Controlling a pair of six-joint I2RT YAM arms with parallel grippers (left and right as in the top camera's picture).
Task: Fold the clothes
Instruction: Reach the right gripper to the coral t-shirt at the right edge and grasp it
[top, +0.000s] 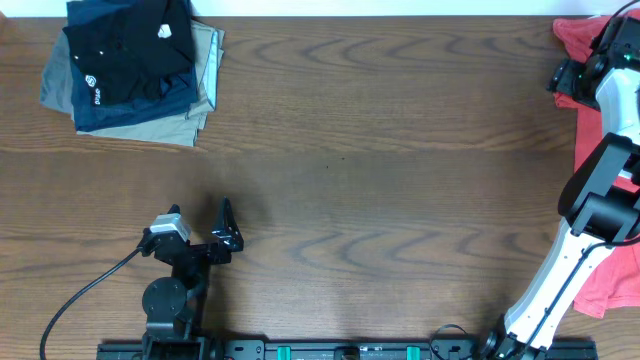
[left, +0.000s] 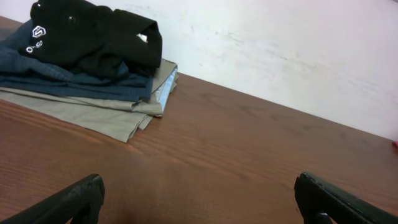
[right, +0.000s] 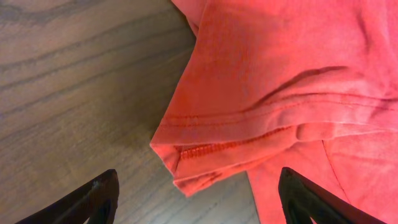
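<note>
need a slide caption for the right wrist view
Open right gripper over a hemmed edge of the coral-red T-shirt on the wooden table.

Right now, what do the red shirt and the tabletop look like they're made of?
Red shirt: soft knit fabric, probably cotton jersey, matte. It creases loosely and the hem shows a double row of stitching.
Tabletop: brown with a wavy wood grain and a low sheen. Solid wood, veneer or printed laminate cannot be told from here.
</note>
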